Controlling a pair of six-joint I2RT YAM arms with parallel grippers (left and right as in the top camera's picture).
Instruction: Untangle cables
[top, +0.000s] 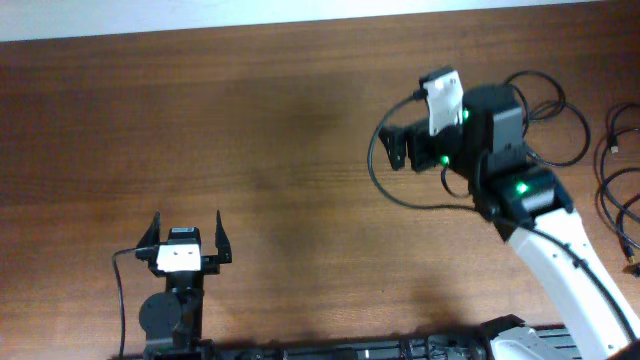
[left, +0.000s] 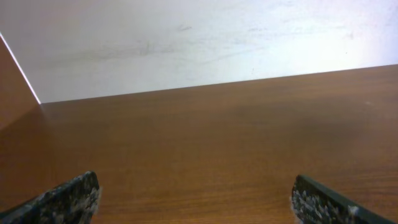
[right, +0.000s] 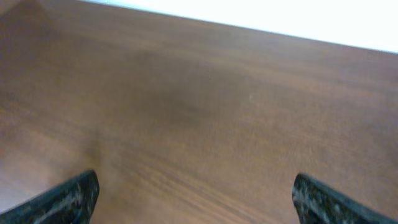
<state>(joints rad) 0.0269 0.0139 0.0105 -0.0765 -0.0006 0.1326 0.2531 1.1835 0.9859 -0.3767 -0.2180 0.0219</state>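
Starting with the big wooden table (top: 290, 130), we're seeing everything of interest crowding toward its right edge. Our right arm (top: 540, 215) is reaching from the near right corner out toward the middle. The right gripper (right: 193, 186) is hanging spread wide over plain wood with nothing between its fingers, so we're guessing it's lining up for a grab. The left gripper (top: 187, 222) is sitting by the near edge, left of centre, also gaping and empty, probably just giving the other arm room. The cables (top: 584, 140) are lying along the right edge toward the far right corner, behind the right arm. They're thin black cords curling in loose overlapping loops, and we're not managing to tell if they're actually knotted.
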